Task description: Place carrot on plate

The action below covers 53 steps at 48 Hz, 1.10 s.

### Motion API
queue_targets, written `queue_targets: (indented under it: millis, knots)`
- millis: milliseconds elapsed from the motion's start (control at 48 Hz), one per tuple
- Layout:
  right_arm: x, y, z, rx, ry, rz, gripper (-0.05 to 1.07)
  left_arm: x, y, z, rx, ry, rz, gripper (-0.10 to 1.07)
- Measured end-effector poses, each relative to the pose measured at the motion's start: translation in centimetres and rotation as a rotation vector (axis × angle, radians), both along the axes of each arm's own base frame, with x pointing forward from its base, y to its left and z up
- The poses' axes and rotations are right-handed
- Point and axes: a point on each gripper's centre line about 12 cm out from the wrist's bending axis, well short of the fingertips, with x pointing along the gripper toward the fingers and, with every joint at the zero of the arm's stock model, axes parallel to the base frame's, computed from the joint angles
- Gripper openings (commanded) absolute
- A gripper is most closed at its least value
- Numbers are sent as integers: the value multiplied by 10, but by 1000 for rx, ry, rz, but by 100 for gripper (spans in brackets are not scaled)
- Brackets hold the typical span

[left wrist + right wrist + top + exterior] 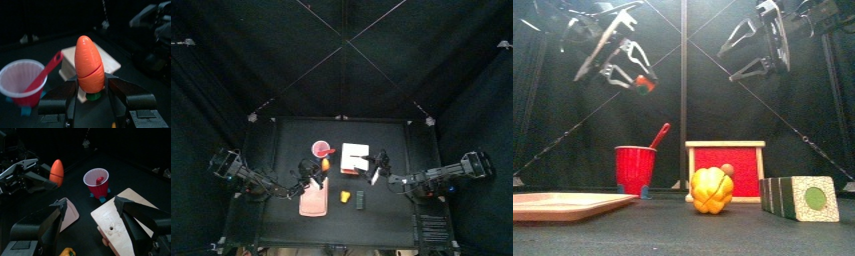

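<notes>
1. Two arms showed in the top view, one from each side; the left gripper hung above the table's left-middle, over or just beside the plate, which lay near the front edge. The carrot could be made out there.
2. From the front, the left gripper was raised high on the left with an orange bit between its jaws; the plate lay low at near left, bare.
3. Left wrist view: jaws clamped the carrot at its base, tip outward, with a red cup to the left.
4. Right wrist view: the right gripper hung spread and empty; the carrot was aloft opposite.
5. Judgement: carrying step; next, lower over the plate and release.
</notes>
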Motion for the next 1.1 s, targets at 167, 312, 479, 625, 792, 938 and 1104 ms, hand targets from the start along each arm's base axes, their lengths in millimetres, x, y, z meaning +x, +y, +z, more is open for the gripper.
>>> queue_targets:
  millis: [167, 312, 479, 625, 792, 938, 1104]
  knots:
    - [0, 0, 0, 0, -1, 0, 104, -20, -16, -20, -143, 46, 34, 58]
    - [0, 0, 0, -1, -1, -1, 104, -27, -31, -42, -234, 82, 68, 58]
    - [-1, -1, 0, 0, -1, -2, 104, -33, -50, -69, -310, 159, 123, 58]
    - [-2, -1, -1, 1, 3, -4, 104, -40, -69, -90, -365, 239, 174, 58]
    - [-2, -1, -1, 2, 3, -4, 104, -41, -85, -108, -415, 302, 200, 59]
    - [-2, -1, -2, 3, 4, -6, 104, -36, -92, -118, -465, 330, 175, 59]
    - [-2, -2, -1, 4, 3, -6, 104, -32, -93, -125, -500, 346, 161, 59]
